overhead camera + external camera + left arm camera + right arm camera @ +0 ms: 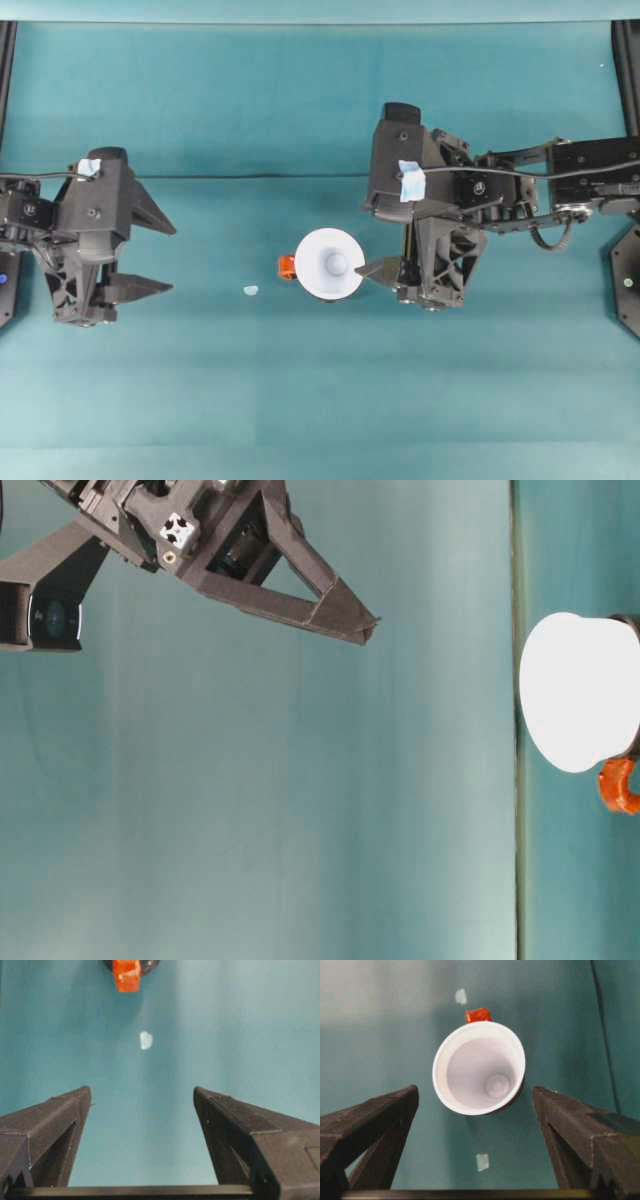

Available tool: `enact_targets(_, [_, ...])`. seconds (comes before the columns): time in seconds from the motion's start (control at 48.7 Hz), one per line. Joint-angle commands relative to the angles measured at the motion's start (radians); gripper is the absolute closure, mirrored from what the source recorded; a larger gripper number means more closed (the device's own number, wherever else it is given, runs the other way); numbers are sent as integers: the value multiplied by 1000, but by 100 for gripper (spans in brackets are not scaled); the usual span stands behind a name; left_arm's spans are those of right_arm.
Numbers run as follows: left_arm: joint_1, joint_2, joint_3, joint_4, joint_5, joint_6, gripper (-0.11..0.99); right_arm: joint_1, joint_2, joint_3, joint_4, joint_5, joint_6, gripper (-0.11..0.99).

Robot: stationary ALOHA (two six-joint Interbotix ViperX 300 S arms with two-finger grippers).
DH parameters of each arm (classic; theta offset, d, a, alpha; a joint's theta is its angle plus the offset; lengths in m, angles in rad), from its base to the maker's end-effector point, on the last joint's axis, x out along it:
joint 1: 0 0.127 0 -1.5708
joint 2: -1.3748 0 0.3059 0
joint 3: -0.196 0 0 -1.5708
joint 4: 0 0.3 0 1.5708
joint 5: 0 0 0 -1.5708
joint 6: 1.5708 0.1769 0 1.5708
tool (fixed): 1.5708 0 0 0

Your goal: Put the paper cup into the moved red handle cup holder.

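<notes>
Beside the paper cup [329, 263], right gripper [392, 240] spread wide; left gripper [160, 258] likewise apart.

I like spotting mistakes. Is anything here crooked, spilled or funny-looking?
Nothing is spilled or broken. The cup sits in the holder, leaning slightly to one side in the right wrist view. Small pale scraps lie on the table, one just beyond the orange handle. Both claws, left and right, are open and empty.
</notes>
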Motion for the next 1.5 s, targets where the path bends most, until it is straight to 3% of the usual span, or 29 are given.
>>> enact_targets(0.0, [-3, -18, -11, 2, -5, 0, -1, 0, -18, -11, -2, -5, -9, 2])
enact_targets(1.479, [-5, -37, -8, 2, -5, -2, -1, -2, -18, 0, -2, -5, -9, 2])
